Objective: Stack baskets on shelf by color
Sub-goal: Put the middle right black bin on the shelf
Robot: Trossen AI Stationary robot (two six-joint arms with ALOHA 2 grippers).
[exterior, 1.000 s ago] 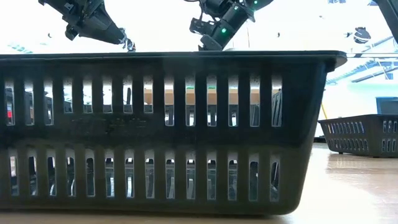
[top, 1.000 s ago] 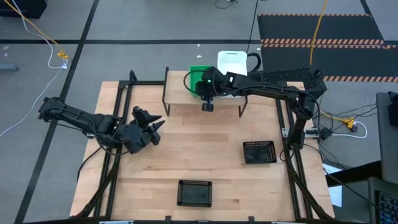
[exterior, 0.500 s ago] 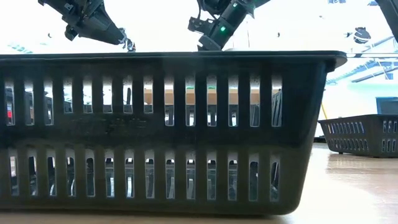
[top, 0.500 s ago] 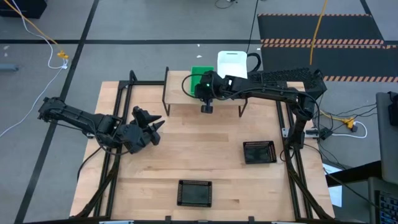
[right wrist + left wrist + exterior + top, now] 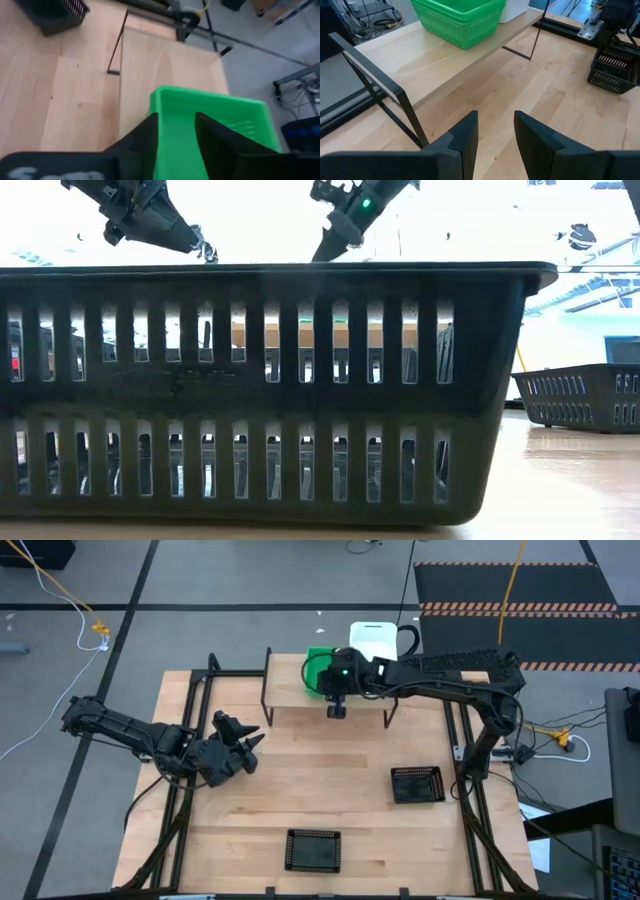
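Right hand [image 5: 337, 708] over front edge of shelf [image 5: 290, 690], fingers slightly apart, gripping nothing; green basket [image 5: 318, 670] just behind it on shelf, white basket [image 5: 372, 640] beside green one at shelf's right end. Left hand [image 5: 240, 740] hangs above left part of table [image 5: 250, 810], fingers apart, empty. Two black baskets on table: one [image 5: 416, 784] right of centre, other [image 5: 313, 849] near front edge.
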